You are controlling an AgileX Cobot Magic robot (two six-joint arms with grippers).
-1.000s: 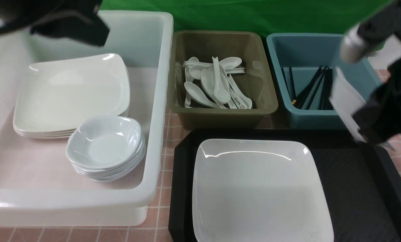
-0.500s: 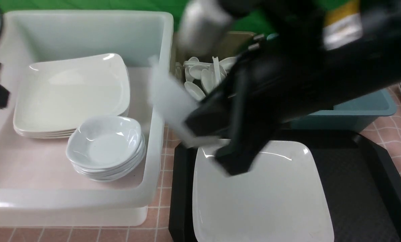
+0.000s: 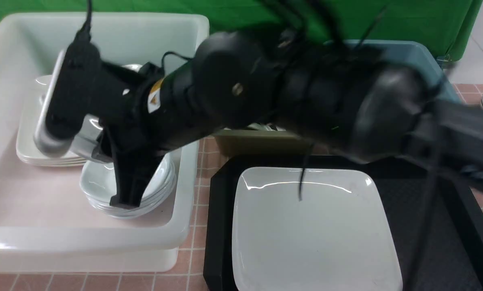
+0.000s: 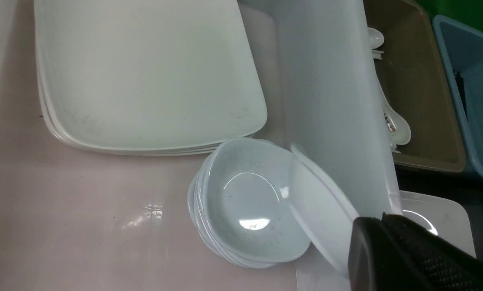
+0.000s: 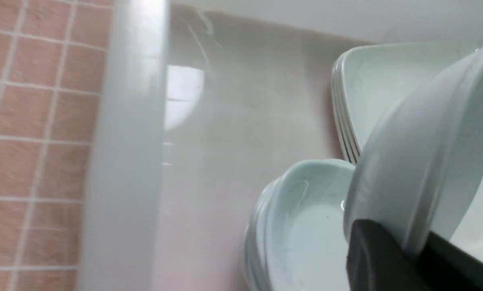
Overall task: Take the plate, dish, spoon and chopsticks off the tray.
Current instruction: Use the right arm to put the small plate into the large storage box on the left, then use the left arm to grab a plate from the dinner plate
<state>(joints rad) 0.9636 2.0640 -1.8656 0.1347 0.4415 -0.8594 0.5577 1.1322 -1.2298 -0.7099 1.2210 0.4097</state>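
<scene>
Dish (image 5: 419,141) hangs steeply tilted in the right tool (image 5: 411,250), whose jaws are nearly closed on its rim, above the stack of dishes (image 4: 245,202) inside the white tub (image 3: 104,242); the plate (image 3: 314,230) lies on the tray (image 3: 221,226) on the counter (image 3: 191,279), while the left tool (image 4: 381,228) is closed, seemingly empty, hovering by the tub's near corner. The danger I see is in the release: let go at this slant, the dish could land on edge, clatter off the stack or chip against the stack of plates (image 4: 144,72) just beside it, so it likely needs levelling and lowering first. The thin rim grip could also slip, and two tools this close might knock together. In the front view the right arm is blurred and covers most of the olive tub (image 4: 419,101), the blue tub (image 4: 480,121) and part of the tray floor, so I cannot tell whether the spoon or chopsticks lie there; where jaws meet rim is cut off in the wrist view
</scene>
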